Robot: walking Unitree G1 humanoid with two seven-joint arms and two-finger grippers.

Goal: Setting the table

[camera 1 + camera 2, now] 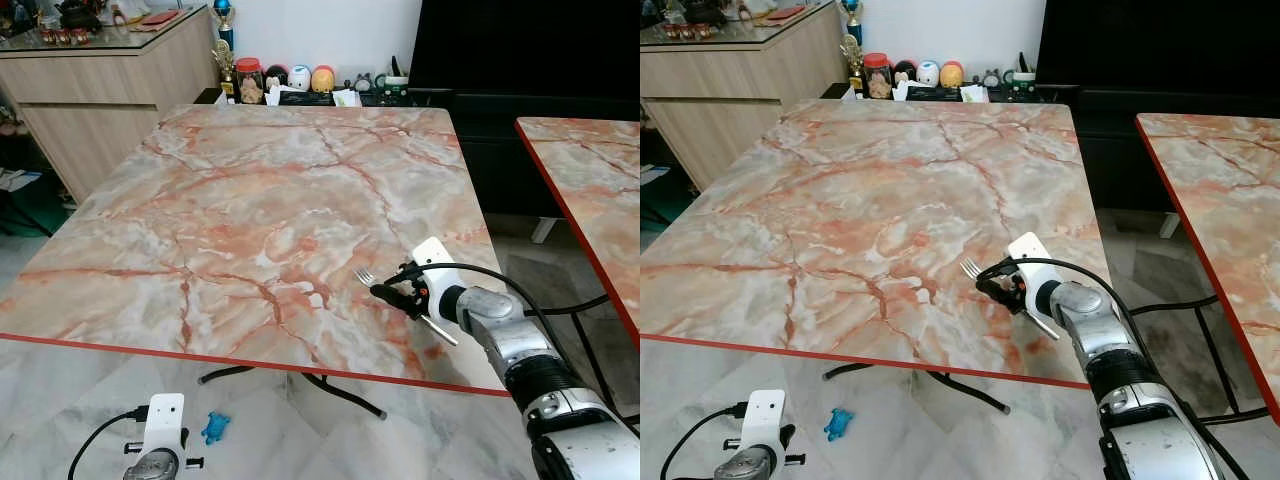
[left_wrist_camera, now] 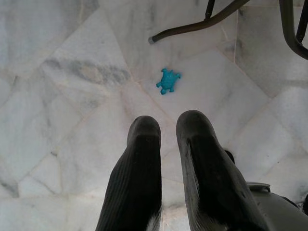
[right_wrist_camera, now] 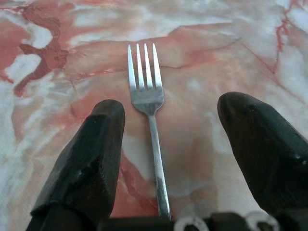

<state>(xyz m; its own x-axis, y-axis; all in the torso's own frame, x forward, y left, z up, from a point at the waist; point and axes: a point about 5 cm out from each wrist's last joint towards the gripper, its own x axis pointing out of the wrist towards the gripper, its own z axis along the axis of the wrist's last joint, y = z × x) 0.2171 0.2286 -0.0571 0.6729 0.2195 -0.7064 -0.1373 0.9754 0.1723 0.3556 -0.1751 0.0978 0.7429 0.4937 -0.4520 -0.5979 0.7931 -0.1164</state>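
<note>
A silver fork (image 3: 149,103) lies flat on the pink marble table (image 1: 250,180), near its front right corner, tines pointing toward the table's middle. My right gripper (image 3: 173,101) is open and low over the table, one black finger on each side of the fork's neck without touching it. In the left eye view the tines (image 1: 364,276) stick out past the right gripper (image 1: 390,284), and the handle runs back under the wrist. My left gripper (image 2: 166,125) hangs idle below the table edge, open and empty, pointing at the floor.
A second marble table (image 1: 600,170) stands to the right across a narrow gap. A wooden cabinet (image 1: 100,80) is at the far left, and jars and figurines (image 1: 300,80) line a low shelf behind the table. A blue toy (image 2: 168,80) lies on the floor near the table's metal legs (image 1: 340,390).
</note>
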